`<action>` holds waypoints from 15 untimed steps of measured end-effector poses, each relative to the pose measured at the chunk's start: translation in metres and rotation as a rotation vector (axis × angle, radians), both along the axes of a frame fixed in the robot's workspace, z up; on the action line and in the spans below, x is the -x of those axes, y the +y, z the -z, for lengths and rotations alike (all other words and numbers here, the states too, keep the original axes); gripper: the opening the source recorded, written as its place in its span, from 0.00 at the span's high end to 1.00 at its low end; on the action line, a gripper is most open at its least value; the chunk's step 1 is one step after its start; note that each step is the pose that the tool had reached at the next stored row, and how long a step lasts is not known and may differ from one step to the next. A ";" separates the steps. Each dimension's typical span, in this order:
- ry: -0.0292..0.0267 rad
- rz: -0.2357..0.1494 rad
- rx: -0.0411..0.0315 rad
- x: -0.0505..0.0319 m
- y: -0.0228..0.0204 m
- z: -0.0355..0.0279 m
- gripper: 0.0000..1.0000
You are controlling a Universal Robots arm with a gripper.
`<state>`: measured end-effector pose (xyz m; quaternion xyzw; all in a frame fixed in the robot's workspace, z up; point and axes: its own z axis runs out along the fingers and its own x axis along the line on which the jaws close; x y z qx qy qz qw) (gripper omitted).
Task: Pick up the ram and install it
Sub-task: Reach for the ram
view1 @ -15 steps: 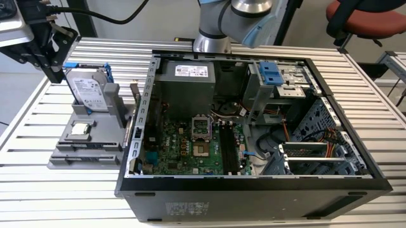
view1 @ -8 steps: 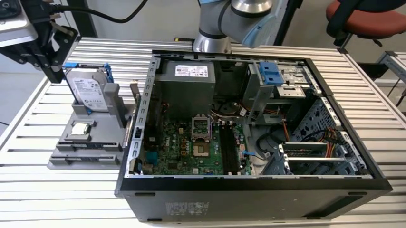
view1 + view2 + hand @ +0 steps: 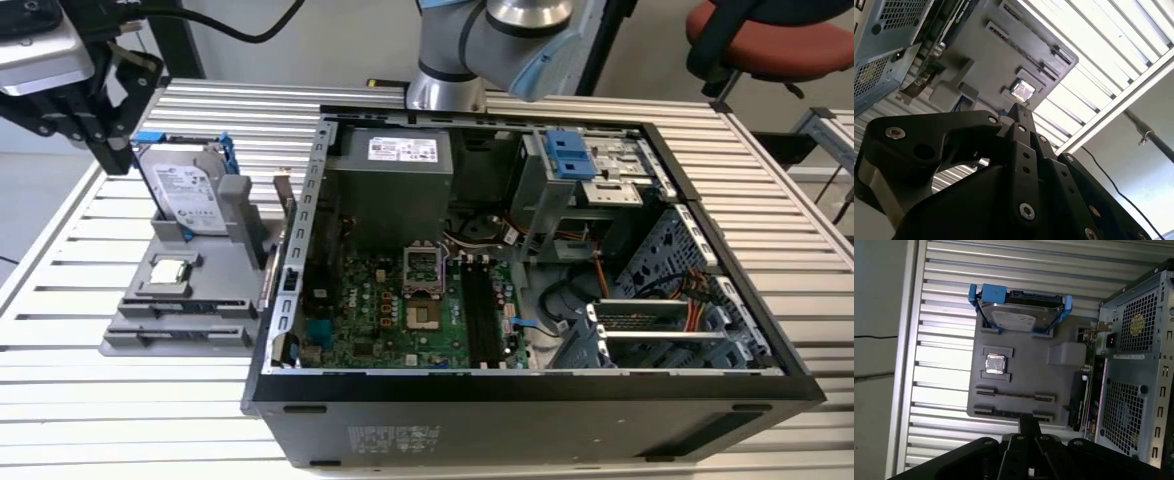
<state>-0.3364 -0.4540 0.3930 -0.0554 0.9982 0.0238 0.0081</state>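
Observation:
My gripper (image 3: 118,165) hangs high over the middle of the grey parts holder (image 3: 147,330), at the exterior view's left. Its fingers (image 3: 1029,422) are pressed together with nothing between them; the tips (image 3: 1021,109) point down at the holder. A thin dark strip, seemingly the ram (image 3: 1014,413) seen edge-on, stands in the holder's outermost long slot, directly beyond the fingertips in the first wrist view. The black memory slots (image 3: 478,310) lie on the green motherboard inside the open computer case (image 3: 534,385).
On the holder a silver hard drive in a blue bracket (image 3: 187,190) stands upright and a small square processor chip (image 3: 995,364) lies flat. A card (image 3: 284,215) stands between holder and case. The arm's base (image 3: 447,90) rises behind the case. The slatted table's edge (image 3: 906,365) runs close to the holder.

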 end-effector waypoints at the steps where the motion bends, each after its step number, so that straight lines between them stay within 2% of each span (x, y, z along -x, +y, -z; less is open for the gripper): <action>1: 0.0000 -0.012 0.0006 0.0000 0.0000 -0.0001 1.00; 15: -0.0001 -0.218 0.0080 0.0002 0.0000 -0.0004 1.00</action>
